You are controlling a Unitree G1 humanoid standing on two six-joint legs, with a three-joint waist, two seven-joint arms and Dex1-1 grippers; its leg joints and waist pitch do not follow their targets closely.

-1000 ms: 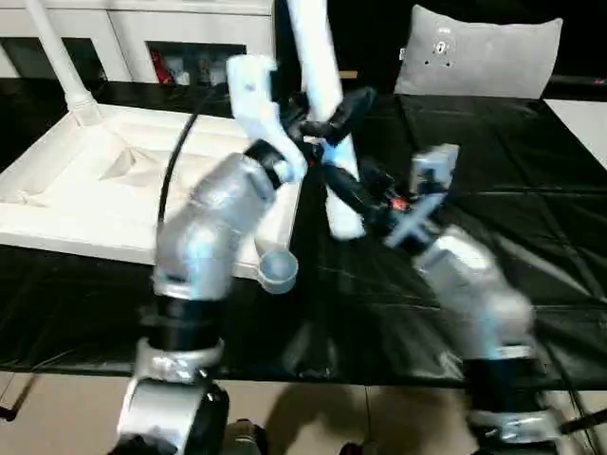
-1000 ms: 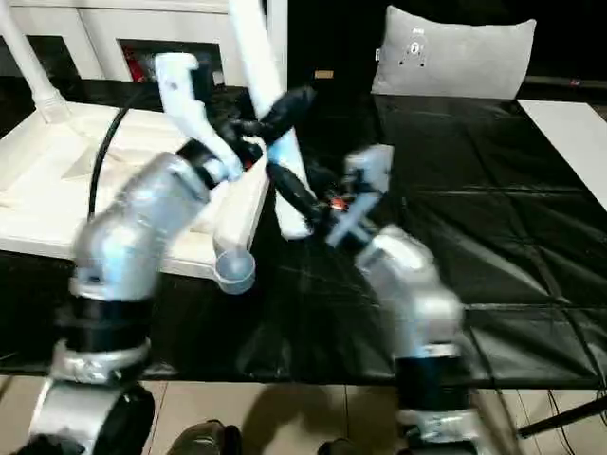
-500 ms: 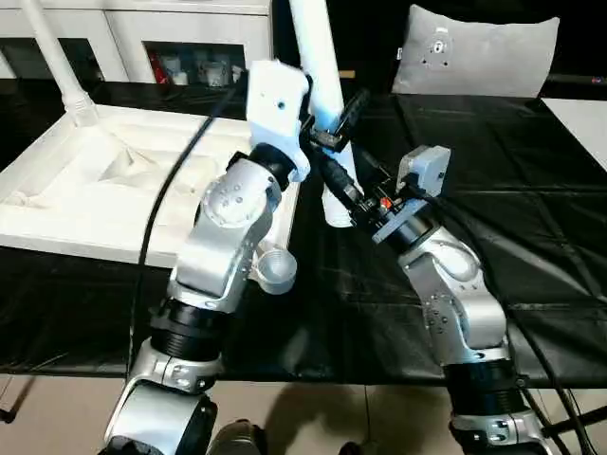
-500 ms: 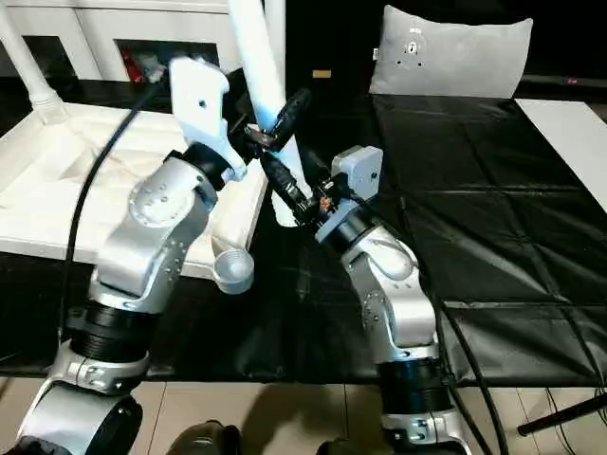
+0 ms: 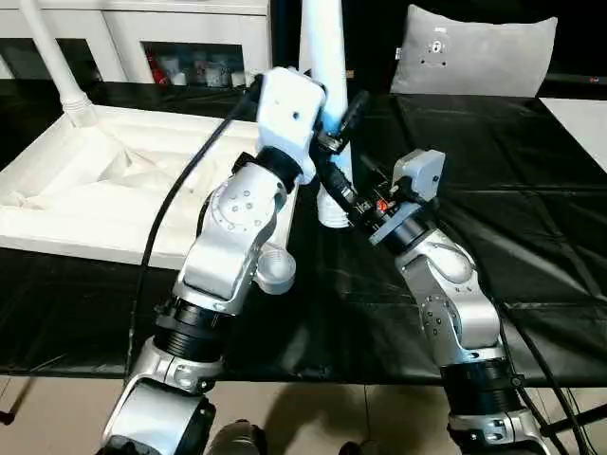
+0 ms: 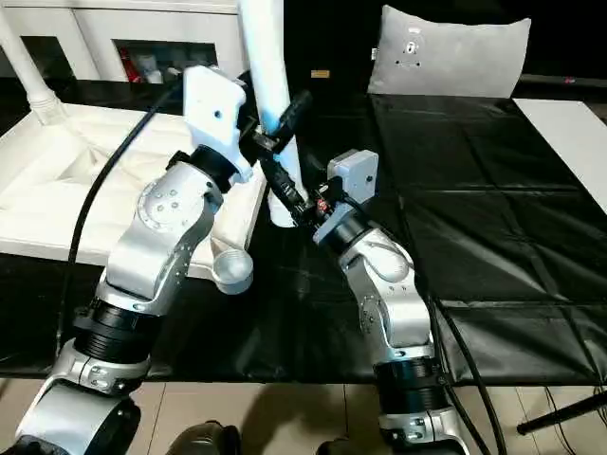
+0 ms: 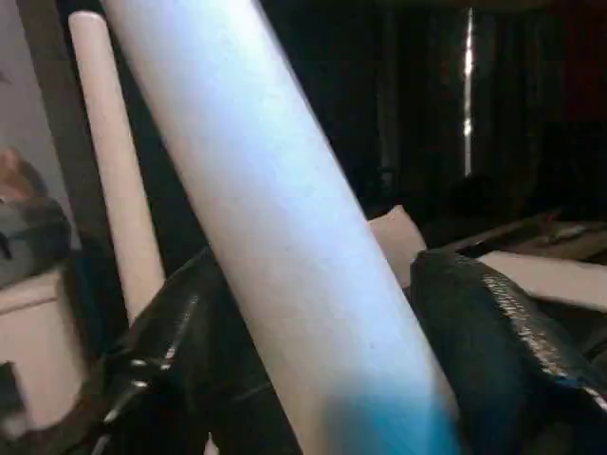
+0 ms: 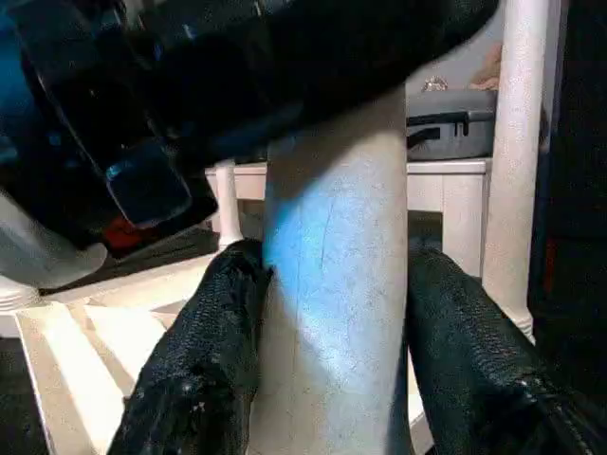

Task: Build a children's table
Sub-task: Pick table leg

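The loose leg was a long, smooth white tube, held nearly upright over the black table cover just beside the right edge of the tabletop. Its lower end hung well above the cover. The tabletop lay upside down on the cover, white, with raised rims and a ribbed underside. A round open socket projected at its near right corner. A second leg stood fitted in the far left corner.

The right gripper was closed on the lower part of the loose leg, one black finger pressed on each side. The left gripper straddled the same leg higher up, fingers set wide; a firm grip could not be confirmed
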